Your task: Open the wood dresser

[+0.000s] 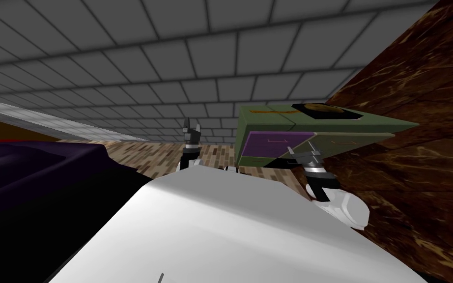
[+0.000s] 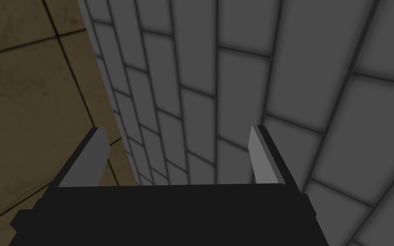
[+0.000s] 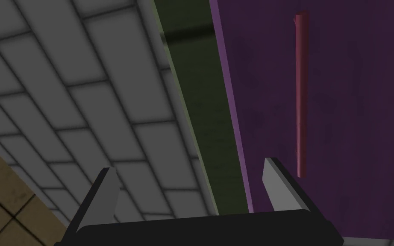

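- Dresser (image 1: 265, 120) sat at ~1 o'clock from me in head view: green carcass, purple drawer front (image 1: 269, 143), back to the grey tiled wall (image 1: 171, 59), w/ brown marbled wall (image 1: 417, 147) at 3 o'clock.
- R gripper (image 1: 303, 151) was up at the drawer front, approx 2 o'clock. Fingers were spread wide w/ nothing held. Prob. posed that way to take the handle.
- R wrist view: reddish bar handle (image 3: 301, 94) ran parallel to the fingers, just outside one finger, at ~1 o'clock of the gripper and not in the gap. The gap faced the drawer's edge and green frame instead.
- My read: reach stage, grasp not yet made. Hand needs a sideways shift, maybe a wrist roll, so the bar sits across the gap before closing.
- L gripper (image 1: 191, 127) pointed up at 12 o'clock, well apart from the dresser. Fingers were wide apart and empty. Likely parked out of the way.
- Head view gave the layout: dresser body, dark flat item (image 1: 326, 112) on top, dark bed (image 1: 34, 172) at 9 o'clock. Handle too small there to judge.
- R wrist view alone gave the handle-to-finger offset.
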